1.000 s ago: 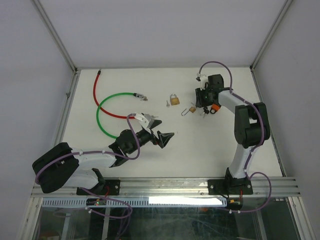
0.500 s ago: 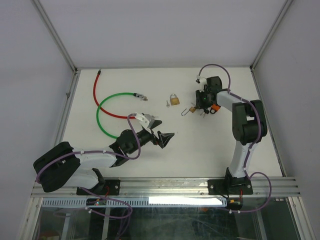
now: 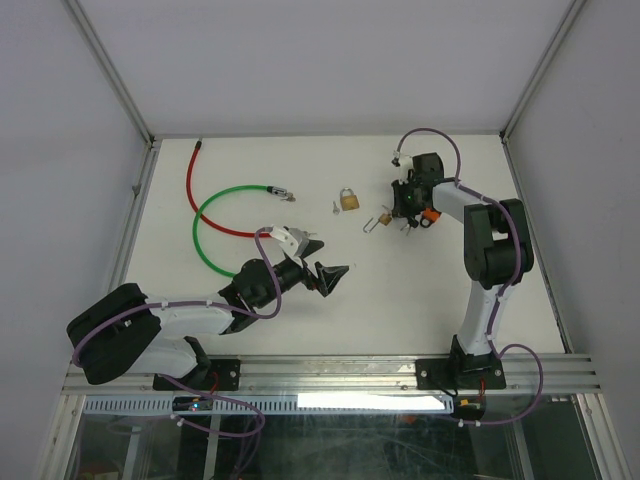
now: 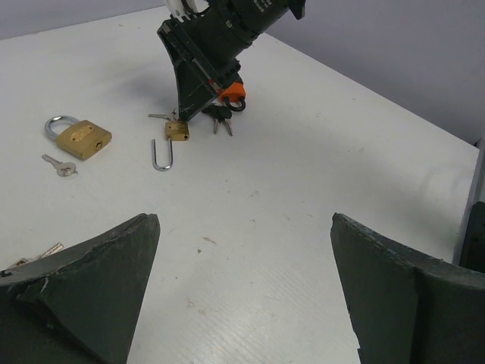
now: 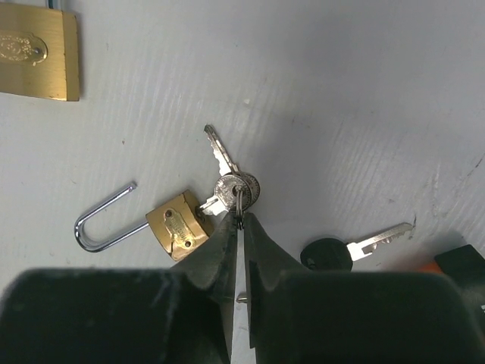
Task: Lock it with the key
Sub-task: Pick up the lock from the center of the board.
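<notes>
Since a second ago the right gripper (image 5: pixel 239 221) has closed its fingers; now they are pinched together on the key ring (image 5: pixel 245 187). The ring carries two keys. One key (image 5: pixel 214 203) sits in the small padlock (image 5: pixel 176 225), just left of the fingertips, with its shackle open. The second key (image 5: pixel 218 154) points away. A black-headed key (image 5: pixel 352 249) lies near on the right. There are two brass padlocks; the larger padlock (image 3: pixel 348 199) is shut. The left gripper (image 3: pixel 320 262) stands wide apart, holding nothing, well away from the locks.
</notes>
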`<state>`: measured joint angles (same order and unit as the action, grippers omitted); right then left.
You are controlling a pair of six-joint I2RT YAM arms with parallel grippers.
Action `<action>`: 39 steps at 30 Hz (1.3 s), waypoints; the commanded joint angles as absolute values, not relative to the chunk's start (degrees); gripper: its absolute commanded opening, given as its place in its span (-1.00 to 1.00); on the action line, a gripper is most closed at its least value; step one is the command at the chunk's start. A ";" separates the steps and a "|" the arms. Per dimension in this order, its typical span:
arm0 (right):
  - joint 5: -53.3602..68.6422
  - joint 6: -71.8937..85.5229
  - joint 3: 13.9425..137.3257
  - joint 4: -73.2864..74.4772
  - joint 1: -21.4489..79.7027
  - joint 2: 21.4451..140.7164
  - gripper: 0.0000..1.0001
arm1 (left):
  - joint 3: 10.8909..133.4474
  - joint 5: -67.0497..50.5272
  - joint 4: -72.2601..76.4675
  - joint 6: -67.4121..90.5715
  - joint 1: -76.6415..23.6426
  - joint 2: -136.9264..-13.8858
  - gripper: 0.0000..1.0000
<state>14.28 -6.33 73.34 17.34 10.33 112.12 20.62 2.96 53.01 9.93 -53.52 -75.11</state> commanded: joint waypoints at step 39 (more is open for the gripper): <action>45.59 -22.23 58.81 8.83 12.04 73.37 -1.00 | 13.43 -24.08 77.18 28.29 -40.31 -72.71 0.98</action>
<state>36.86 -20.97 58.54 10.59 11.75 76.51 13.89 -18.00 69.60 27.24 -40.71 -72.66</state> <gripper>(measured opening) 0.008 0.990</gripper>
